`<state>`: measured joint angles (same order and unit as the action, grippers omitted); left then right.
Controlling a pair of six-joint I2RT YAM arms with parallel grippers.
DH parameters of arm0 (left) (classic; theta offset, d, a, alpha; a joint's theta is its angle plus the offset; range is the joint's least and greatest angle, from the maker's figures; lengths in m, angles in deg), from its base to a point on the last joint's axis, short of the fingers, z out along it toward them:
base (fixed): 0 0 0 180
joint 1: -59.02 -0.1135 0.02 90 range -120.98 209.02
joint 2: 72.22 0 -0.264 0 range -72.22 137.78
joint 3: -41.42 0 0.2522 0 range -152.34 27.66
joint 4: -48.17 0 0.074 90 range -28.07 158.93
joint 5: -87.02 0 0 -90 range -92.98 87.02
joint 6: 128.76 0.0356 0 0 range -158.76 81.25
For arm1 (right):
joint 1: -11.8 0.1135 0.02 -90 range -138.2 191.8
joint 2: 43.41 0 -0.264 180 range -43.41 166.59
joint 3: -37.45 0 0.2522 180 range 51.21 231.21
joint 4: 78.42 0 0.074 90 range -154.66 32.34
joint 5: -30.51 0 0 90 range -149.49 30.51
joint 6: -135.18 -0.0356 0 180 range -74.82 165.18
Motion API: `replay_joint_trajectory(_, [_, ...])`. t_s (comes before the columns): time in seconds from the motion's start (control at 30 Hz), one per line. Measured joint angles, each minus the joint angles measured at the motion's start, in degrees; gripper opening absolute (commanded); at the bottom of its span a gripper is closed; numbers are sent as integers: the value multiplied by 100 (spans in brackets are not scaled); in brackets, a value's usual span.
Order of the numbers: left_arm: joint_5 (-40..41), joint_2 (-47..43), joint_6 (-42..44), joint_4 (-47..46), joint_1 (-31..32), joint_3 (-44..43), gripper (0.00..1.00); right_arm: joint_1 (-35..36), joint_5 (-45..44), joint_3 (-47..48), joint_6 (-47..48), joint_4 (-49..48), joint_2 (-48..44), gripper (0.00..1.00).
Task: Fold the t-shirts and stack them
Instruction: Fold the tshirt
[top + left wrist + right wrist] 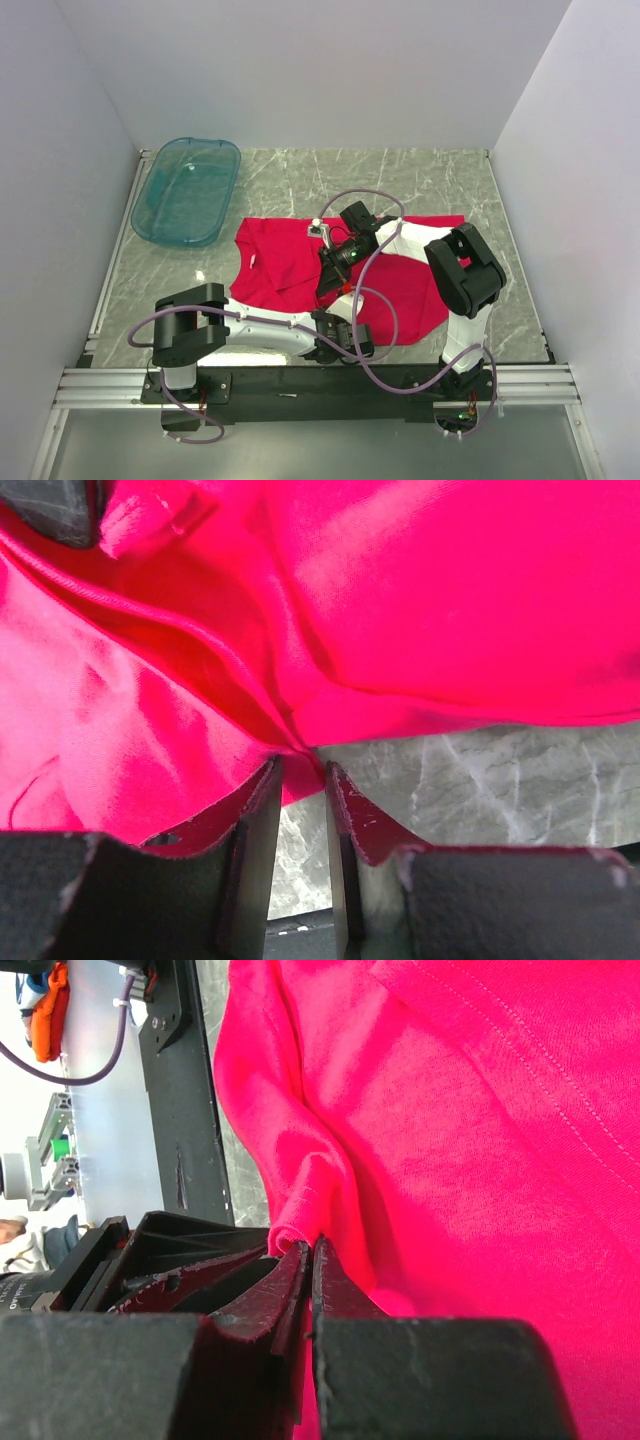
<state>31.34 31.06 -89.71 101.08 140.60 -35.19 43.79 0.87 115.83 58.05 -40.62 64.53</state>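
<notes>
A plain bright red short-sleeved t-shirt (pixel 275 255) of soft fabric lies spread out but partly rumpled in the middle of a grey marble-patterned surface (pixel 300 180). It looks light, limp and quick to bunch. It is probably best taken by a hem or seam edge, where the doubled cloth gives a firmer hold. The right tool (pixel 308 1250), over the t-shirt's middle, has its jaws pressed together on a small rolled fold of the red cloth. The left tool (pixel 300 775) sits at the t-shirt's near edge, jaws narrowly apart with the hem at their tips. Whether it actually grips cannot be told. A translucent teal plastic tub (pixel 185 195) stands near the t-shirt's far left corner.
</notes>
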Motion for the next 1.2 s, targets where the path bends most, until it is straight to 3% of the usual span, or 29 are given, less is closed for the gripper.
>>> replay_joint_trajectory(0.23, [4, 7, 2, 26, -7, 13, 28, 0, 15, 0, 0, 0, 0, 5])
replay_joint_trajectory(0.57, [76, 7, 4, 39, -7, 74, 8, 0, 20, 0, 0, 2, 0, 5])
replay_joint_trajectory(0.9, [103, -164, 2, 243, -24, 262, 1, 0, 15, 0, 31, 39, 0, 6])
replay_joint_trajectory(1.03, [24, -586, 7, 295, -66, 463, 1, 0, 9, 0, 90, 92, 0, 12])
replay_joint_trajectory(1.17, [-151, -1349, 50, 188, -186, 643, 1, 0, -37, 7, 219, 186, 0, 27])
replay_joint_trajectory(1.2, [-199, -1569, 70, 151, -234, 691, 1, 0, -63, 13, 262, 219, -2, 35])
